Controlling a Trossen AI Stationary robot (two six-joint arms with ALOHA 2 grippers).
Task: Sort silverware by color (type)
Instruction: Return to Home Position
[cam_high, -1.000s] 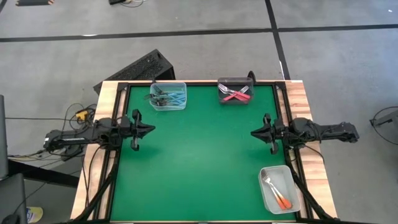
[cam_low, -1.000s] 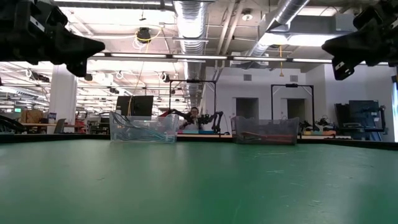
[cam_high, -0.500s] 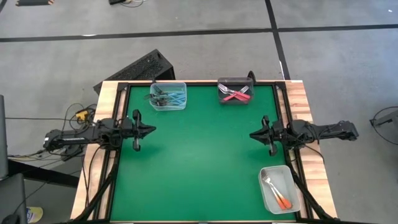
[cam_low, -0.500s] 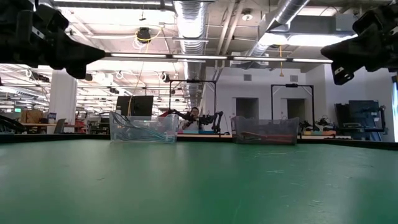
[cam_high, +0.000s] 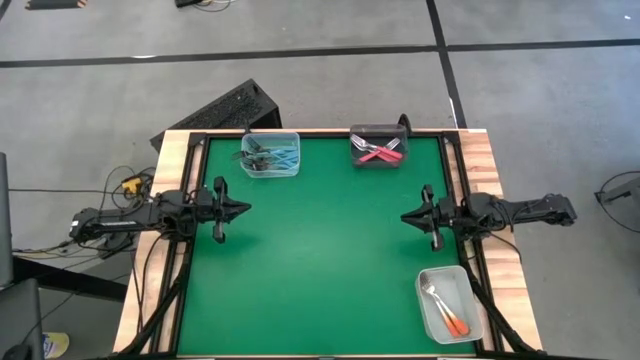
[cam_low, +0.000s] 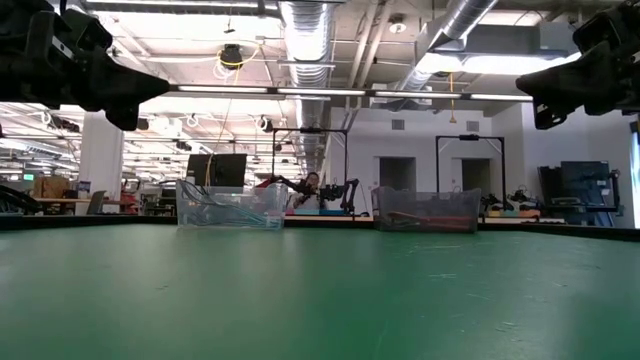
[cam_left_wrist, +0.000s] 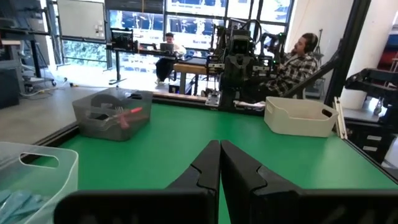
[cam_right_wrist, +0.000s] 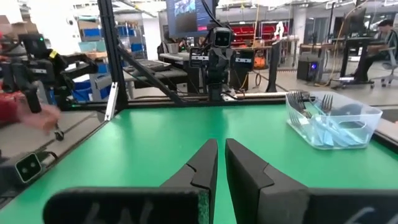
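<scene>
Blue-handled forks lie in a clear tub (cam_high: 270, 154) at the far edge, also in the right wrist view (cam_right_wrist: 333, 119). Red-handled forks lie crossed in a dark tub (cam_high: 378, 148) to its right, also in the left wrist view (cam_left_wrist: 113, 115). Two orange-handled forks (cam_high: 448, 312) rest in a pale tub (cam_high: 455, 280) at the near right corner. My left gripper (cam_high: 246, 209) hovers shut above the table's left side, pointing right (cam_left_wrist: 219, 149). My right gripper (cam_high: 403, 216) hovers shut above the right side, pointing left (cam_right_wrist: 221, 150). Neither is near a fork.
The green mat (cam_high: 320, 260) lies bare between the two grippers. A black frame (cam_high: 320, 132) borders the mat, with wooden table edges (cam_high: 490, 160) outside it. A dark box (cam_high: 225, 110) sits beyond the far left corner. People sit at desks in the room behind.
My right gripper has crept a little toward the table's left, staying level and shut. The left arm has sunk slightly, and all three tubs have kept still.
</scene>
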